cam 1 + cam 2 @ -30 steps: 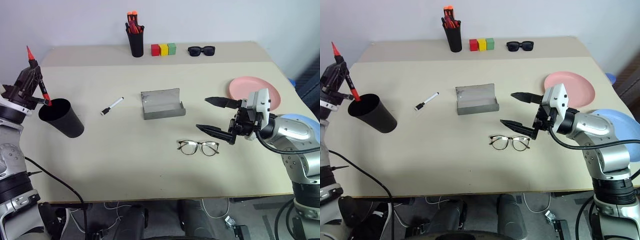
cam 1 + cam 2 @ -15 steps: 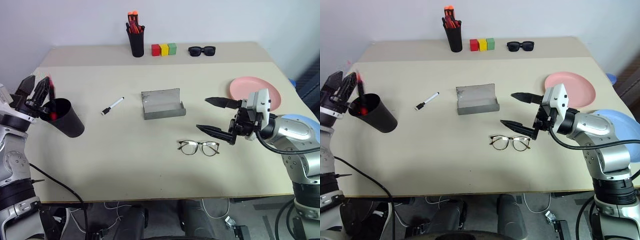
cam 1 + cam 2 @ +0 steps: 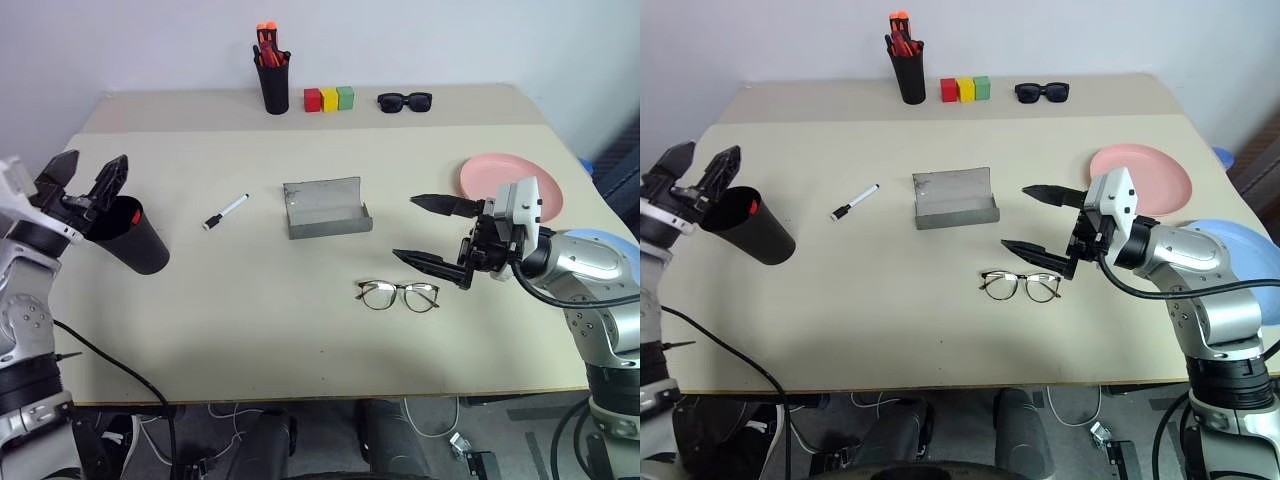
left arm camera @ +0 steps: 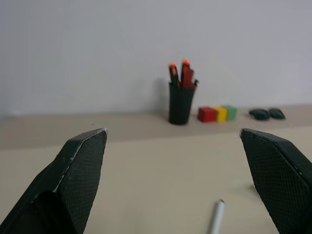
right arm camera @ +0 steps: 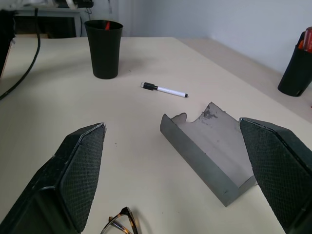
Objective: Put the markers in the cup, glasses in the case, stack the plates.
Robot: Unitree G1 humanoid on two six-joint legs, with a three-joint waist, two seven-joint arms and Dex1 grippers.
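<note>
Black fingers of the left end effector (image 3: pixel 85 180) are spread just above the cup (image 3: pixel 125 235), red marker (image 3: pixel 135 214) inside. Cup could be knocked over on retreat. White marker (image 3: pixel 224 212) lies nearby on the surface (image 3: pixel 250 310). Right end effector (image 3: pixel 425 232) is spread over the glasses (image 3: pixel 397 295).

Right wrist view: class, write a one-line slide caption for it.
Open right hand faces the open grey case, white marker and black cup beyond, glasses just below.

One black cup (image 3: pixel 128 235) by the left gripper (image 3: pixel 86 180) holds one red marker (image 3: pixel 136 215). One white marker (image 3: pixel 225 212), one open case (image 3: pixel 324 208) and one pair of glasses (image 3: pixel 397 295) lie near the right gripper (image 3: pixel 428 232); two plates, pink (image 3: pixel 494 176) and blue (image 3: pixel 1240 240), sit beyond it.
</note>
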